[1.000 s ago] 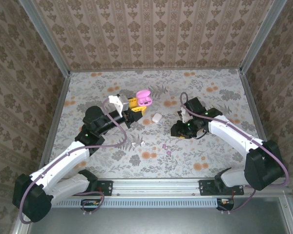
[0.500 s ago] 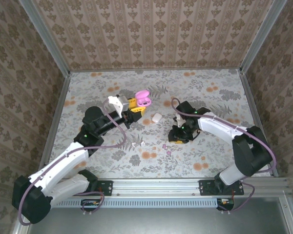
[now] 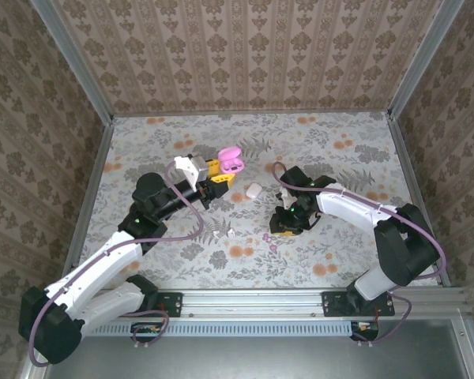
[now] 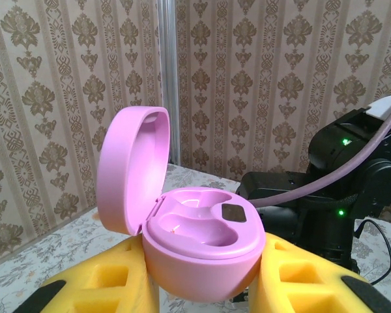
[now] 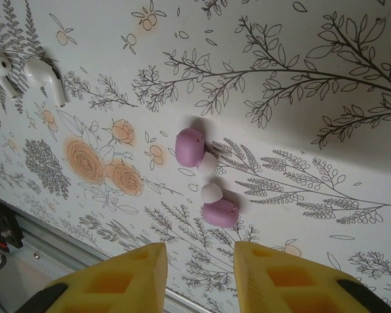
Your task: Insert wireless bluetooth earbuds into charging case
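Left wrist: left claw (image 4: 202, 262) clenched on the pink case (image 4: 205, 238). The lid is hinged back and the wells face up, empty. It is held off the counter (image 5: 313, 72), likely to receive buds. Right wrist: right claw (image 5: 199, 259) parted and empty, hovering over two pink earbuds (image 5: 190, 147) lying close together, centre-near. Probably lining up a pick.

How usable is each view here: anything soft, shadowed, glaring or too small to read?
Left wrist: the pink charging case is sharp and evenly lit, with no glare. Right wrist: the pink earbuds are in focus and cast faint soft shadows; the right gripper looks slightly soft at the bottom edge. Top external: the light is even, but those earbuds are mere specks.
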{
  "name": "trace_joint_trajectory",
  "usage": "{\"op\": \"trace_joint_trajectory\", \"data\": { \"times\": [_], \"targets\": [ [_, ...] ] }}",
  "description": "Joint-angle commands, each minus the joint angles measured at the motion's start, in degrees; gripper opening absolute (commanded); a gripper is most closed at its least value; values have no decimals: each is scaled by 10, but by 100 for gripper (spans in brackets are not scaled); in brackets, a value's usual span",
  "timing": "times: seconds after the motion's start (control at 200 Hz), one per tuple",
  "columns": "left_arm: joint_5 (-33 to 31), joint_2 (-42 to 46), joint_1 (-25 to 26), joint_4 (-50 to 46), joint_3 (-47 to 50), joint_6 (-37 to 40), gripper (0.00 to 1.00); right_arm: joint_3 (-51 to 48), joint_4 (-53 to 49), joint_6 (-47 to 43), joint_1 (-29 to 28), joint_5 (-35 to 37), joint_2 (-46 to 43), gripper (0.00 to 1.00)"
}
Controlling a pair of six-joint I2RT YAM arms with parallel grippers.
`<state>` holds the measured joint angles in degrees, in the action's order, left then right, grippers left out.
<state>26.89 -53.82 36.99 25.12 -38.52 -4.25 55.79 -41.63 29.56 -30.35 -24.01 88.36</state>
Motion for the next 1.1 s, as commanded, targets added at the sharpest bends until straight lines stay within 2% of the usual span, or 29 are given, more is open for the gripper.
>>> {"op": "trace_joint_trajectory", "data": {
  "times": [0.0, 0.765, 1.095],
  "targets": [
    [-9, 13, -2, -4, -4, -2, 30, 0, -7, -10, -5, -17, 11, 35],
    [-17, 14, -1, -4, -3, -2, 30, 45, -22, -30, -56, 45, 118, 35],
    [-17, 9, 0, -3, -5, -3, 30, 36, -44, -39, -65, 63, 119, 35]
  ]
}}
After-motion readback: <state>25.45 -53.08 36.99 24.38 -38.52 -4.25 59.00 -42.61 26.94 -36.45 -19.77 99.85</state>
